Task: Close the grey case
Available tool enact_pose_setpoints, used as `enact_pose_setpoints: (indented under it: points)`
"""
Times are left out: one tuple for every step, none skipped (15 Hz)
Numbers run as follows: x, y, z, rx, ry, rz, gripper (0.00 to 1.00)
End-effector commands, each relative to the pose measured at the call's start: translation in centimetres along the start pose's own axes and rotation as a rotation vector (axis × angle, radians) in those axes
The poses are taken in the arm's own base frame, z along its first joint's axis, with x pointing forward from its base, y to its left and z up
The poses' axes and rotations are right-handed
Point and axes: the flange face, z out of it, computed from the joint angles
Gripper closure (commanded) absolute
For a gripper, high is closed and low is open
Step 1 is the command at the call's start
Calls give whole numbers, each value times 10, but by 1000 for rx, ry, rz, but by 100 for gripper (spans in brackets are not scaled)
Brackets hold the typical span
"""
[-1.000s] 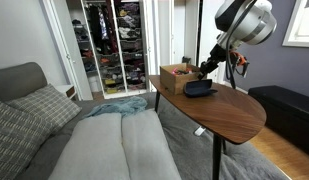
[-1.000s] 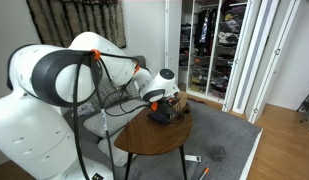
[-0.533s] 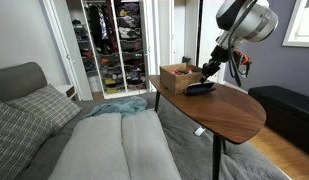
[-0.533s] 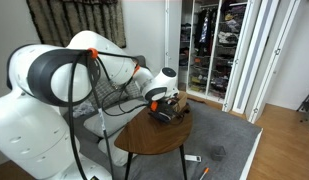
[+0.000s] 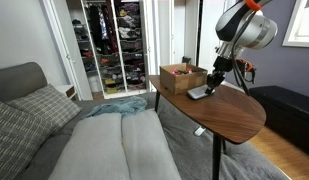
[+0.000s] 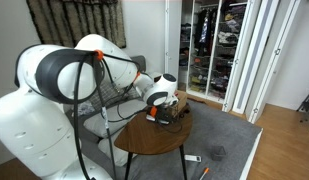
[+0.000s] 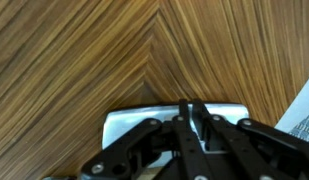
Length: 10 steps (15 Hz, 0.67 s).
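Observation:
The grey case (image 5: 198, 94) lies flat on the wooden table (image 5: 234, 115) in front of the cardboard box, with its light grey lid down and no dark inside showing. My gripper (image 5: 210, 80) is right above it, fingertips at the lid. In the wrist view the shut fingers (image 7: 189, 108) rest over the grey lid (image 7: 124, 125), which lies on the herringbone tabletop (image 7: 94, 50). In an exterior view the gripper (image 6: 164, 108) largely hides the case (image 6: 167, 118).
An open brown cardboard box (image 5: 179, 77) stands just behind the case near the table's back edge. A grey sofa (image 5: 104, 140) with cushions lies beside the table. An open wardrobe (image 5: 112, 45) is at the back. A white sheet (image 7: 299, 105) shows at the wrist view's edge.
The case showed its dark inside with the lid raised; now the lid is down and only light grey shows. My gripper has moved down and forward over it.

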Motion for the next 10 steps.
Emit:
enact_pose_setpoints:
  points:
    - [-5, -9, -14, -42, -9, -7, 55]
    - [-5, -13, -20, -52, -3, -12, 47]
    - [-6, -17, -25, -64, -1, -15, 40]
    - [-6, -21, -32, -77, 1, -17, 34]
    - [-7, -24, -39, -92, 6, -18, 26]
    - [-9, -28, -47, -108, 10, -18, 20]
    - [-11, -31, -55, -124, 12, -17, 12]
    - [-13, -36, -64, -139, 13, -17, 5]
    - [-17, -40, -74, -159, 13, -17, 1]
    - [-20, -44, -82, -176, 8, 0, 0]
